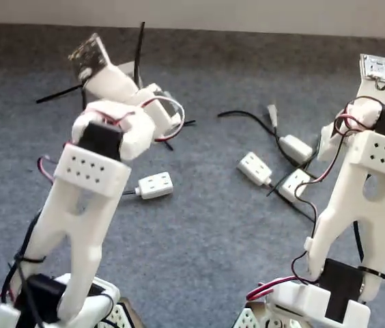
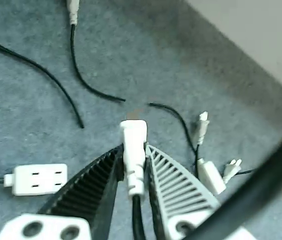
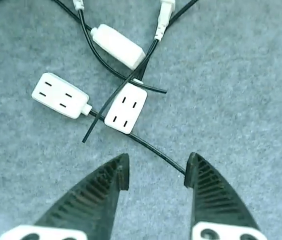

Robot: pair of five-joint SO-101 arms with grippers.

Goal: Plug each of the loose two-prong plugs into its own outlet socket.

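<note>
Left arm (image 1: 87,174) stretches forward, left gripper (image 2: 133,150) clamped on a white plug (image 2: 132,134); right gripper (image 3: 157,167) hangs half open above an outlet socket (image 3: 125,107).

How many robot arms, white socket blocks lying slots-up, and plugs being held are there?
Robot arms: 2
Socket blocks, slots up: 3
Plug held in the left end effector: 1
Total: 6
</note>
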